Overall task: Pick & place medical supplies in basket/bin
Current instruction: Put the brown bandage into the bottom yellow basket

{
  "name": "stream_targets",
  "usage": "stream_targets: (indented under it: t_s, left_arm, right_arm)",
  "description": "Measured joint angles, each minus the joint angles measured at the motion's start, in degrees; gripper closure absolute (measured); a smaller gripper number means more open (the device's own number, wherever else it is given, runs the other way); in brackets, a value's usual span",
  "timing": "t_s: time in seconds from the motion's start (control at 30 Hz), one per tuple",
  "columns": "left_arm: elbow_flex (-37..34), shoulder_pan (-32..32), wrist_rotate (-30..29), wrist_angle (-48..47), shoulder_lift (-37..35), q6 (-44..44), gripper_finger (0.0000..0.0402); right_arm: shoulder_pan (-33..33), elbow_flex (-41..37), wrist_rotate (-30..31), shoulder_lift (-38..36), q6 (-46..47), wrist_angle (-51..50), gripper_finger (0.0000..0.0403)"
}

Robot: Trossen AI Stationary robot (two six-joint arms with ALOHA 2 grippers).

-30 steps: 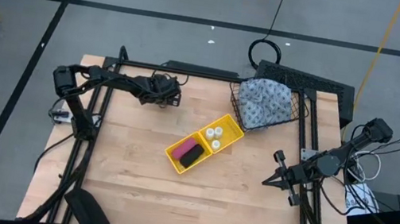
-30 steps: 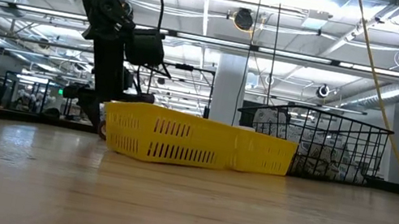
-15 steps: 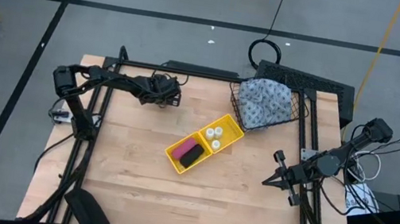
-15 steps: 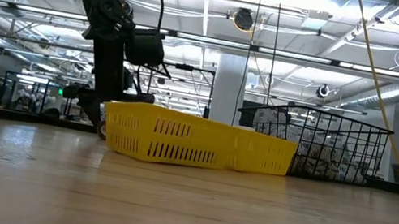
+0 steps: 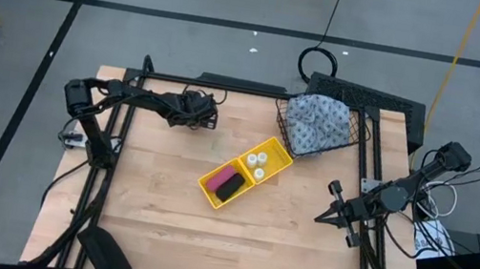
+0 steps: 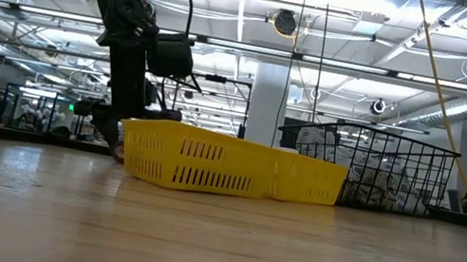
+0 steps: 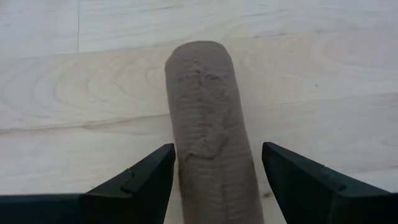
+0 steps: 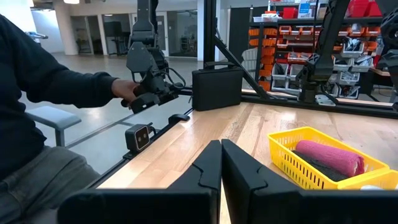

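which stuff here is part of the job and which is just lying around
Job: brown roll between the left gripper's open fingers; yellow bin holding pink roll, a black item and white bottles; wire basket with cloth bundle.

Lying about: black box, cables.

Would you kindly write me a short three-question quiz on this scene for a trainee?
1. True or false: the right gripper is shut.
2. What lies in the basket? A) cloth bundle B) bottles C) pink roll
3. Fill in: the brown roll lies on the table between the jaws of the ___ gripper.
Key: 1 true; 2 A; 3 left, meaning the left gripper.
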Motion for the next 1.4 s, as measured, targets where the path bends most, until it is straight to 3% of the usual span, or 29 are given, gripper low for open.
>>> stream_targets:
  t_s: [0.87,1.17,1.4]
  left_arm:
    - [0.0,0.0,0.0,-0.2,0.0,-4.2,0.0153]
    - [0.0,0.2,-0.2,-6.3,0.0,-3.8,0.0153]
    - [0.0,0.2,-0.6,-5.9,0.0,-4.0,0.0153]
  right_arm:
    - [0.0,0.0,0.0,0.0,0.0,0.0,0.0403]
    - [0.0,0.0,0.0,0.0,0.0,0.0,0.0403]
    - [0.0,0.0,0.0,0.0,0.0,0.0,0.0403]
